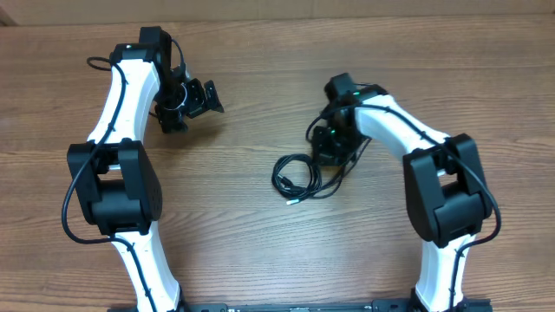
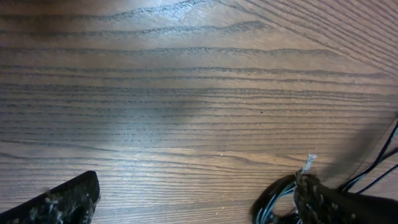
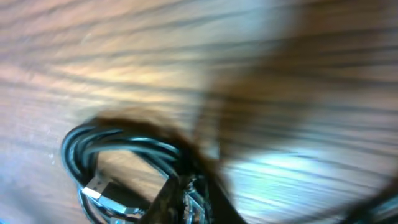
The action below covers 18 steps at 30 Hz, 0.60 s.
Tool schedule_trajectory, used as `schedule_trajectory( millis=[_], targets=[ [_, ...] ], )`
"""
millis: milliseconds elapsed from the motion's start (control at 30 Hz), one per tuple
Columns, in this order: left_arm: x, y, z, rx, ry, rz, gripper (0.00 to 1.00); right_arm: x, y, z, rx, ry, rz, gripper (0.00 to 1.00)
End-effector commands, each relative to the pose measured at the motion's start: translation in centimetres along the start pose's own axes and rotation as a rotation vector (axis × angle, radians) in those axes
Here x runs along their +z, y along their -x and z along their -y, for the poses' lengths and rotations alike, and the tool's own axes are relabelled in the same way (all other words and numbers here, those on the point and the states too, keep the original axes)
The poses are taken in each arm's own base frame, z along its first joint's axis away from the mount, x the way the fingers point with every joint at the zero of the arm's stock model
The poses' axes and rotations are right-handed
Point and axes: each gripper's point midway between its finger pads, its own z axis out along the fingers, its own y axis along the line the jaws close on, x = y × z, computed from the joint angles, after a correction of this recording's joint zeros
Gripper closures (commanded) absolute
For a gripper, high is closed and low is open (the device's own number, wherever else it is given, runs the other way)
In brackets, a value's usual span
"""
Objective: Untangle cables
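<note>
The cables lie as a loose black coil in the middle of the wooden table, a silver-tipped plug pointing toward the front. My right gripper sits at the coil's upper right edge, and one strand rises from the coil into it. The right wrist view is motion-blurred. It shows the coil with a silver plug at lower left and my right gripper nearly shut with thin strands between its fingers. My left gripper is far off at the upper left. In its wrist view the left gripper is open over bare wood.
The table is brown wood grain. Both arm bases stand along the front edge, the left arm and the right arm reaching inward. Strands of the black cables show at the right edge of the left wrist view.
</note>
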Motion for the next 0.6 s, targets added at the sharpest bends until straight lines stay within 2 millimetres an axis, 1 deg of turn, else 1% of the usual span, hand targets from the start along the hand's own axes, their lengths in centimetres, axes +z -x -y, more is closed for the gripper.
schedule_trajectory(
  millis=[0,200,400,467,567],
  targets=[
    [-0.1,0.1,0.3,0.018,-0.014,0.0,0.0,1.1,-1.3,-2.5,-0.076,0.027,-0.026,0.88],
    [-0.1,0.1,0.3,0.017,-0.014,0.0,0.0,2.3,-1.9,-4.6,-0.137,0.032,-0.005,0.87],
    [0.0,0.1,0.4,0.017,-0.016,0.0,0.0,2.7,-2.1,-5.8,-0.154,0.046,0.007,0.87],
    [0.0,0.1,0.4,0.001,-0.019,0.0,0.0,2.7,-1.9,-5.8,-0.135,0.04,0.013,0.87],
    [-0.1,0.1,0.5,-0.01,-0.026,-0.002,0.0,2.7,-1.2,-4.8,-0.026,-0.017,0.051,0.87]
  ],
)
